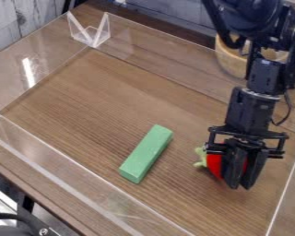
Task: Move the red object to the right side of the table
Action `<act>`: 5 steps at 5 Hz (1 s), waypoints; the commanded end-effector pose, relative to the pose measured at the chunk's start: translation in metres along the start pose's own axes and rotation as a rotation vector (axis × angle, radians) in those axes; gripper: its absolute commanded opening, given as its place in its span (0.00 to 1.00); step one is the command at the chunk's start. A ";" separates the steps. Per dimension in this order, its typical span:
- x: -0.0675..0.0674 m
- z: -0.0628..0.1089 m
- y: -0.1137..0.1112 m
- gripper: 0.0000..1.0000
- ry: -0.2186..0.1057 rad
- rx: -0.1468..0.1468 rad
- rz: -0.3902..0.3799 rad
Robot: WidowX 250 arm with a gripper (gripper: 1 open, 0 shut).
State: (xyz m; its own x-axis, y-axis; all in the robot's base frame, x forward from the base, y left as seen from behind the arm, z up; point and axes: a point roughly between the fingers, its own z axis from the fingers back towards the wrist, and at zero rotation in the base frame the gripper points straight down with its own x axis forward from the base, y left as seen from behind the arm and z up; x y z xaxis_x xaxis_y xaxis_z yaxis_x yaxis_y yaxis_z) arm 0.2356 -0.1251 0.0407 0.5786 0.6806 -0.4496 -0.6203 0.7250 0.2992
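Red object [213,157] is clamped between the closed fingers of the gripper [239,170], low over the table [100,111] near its right wall. Contact with the wood cannot be judged, being largely hidden by the fingers. A roll toward the green block [147,152] could follow a careless release, the fruit being round and glossy. Wood-grain surface is bordered by clear acrylic walls; a wooden bowl [230,48] is noted behind.
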 end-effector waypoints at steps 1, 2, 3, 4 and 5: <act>-0.005 0.010 -0.001 0.00 -0.032 -0.031 -0.044; -0.006 0.008 0.000 0.00 -0.036 -0.021 -0.070; -0.007 0.006 0.001 0.00 -0.042 -0.009 -0.101; -0.008 0.005 0.002 0.00 -0.046 -0.002 -0.126; -0.009 0.004 0.003 1.00 -0.049 0.002 -0.142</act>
State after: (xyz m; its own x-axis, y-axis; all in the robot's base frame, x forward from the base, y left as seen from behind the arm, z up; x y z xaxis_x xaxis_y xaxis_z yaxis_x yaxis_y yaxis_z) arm 0.2265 -0.1238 0.0359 0.6514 0.5950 -0.4708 -0.5275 0.8012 0.2826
